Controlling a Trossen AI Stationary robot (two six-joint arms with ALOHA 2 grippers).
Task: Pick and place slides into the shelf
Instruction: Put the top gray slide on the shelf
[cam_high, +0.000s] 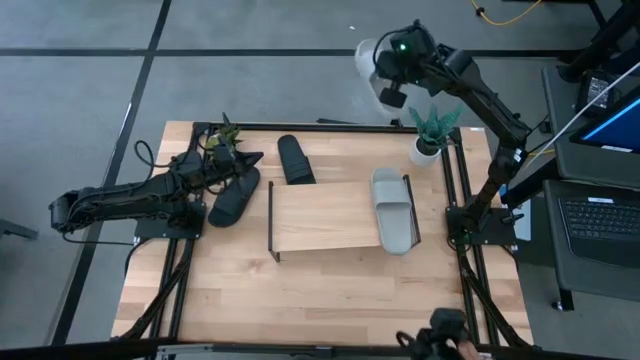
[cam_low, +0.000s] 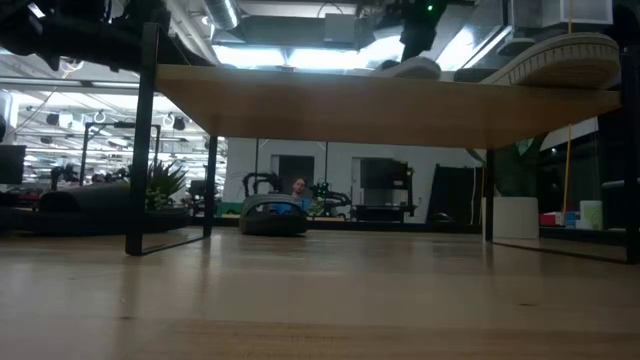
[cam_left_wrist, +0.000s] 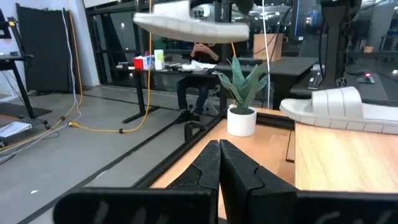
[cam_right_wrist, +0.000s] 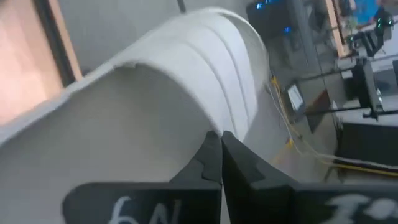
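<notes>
Foam-looking light grey slide sandal (cam_right_wrist: 155, 106) seems light and bendy; right gripper (cam_right_wrist: 219, 144) is clamped on its broad strap, lifted beyond the table's far edge. Left gripper (cam_left_wrist: 219, 152) rests pressed together.

wooden table (cam_high: 330, 290), shelf (cam_high: 320, 218) holding grey slide (cam_high: 394, 210), two black slides (cam_high: 236, 197), potted plant (cam_high: 430, 135)

- I count four slides: two black, one (cam_high: 234, 196) beside my left end effector (cam_high: 222, 165) and one (cam_high: 294, 159) behind the shelf (cam_high: 322, 216).
- Two light grey slides: one (cam_high: 394, 210) on the shelf, one (cam_high: 372, 62) in my right end effector (cam_high: 390, 70).
- One shelf.
- Two potted plants: (cam_high: 431, 133), (cam_high: 222, 138).
- Two arms, both mine.
</notes>
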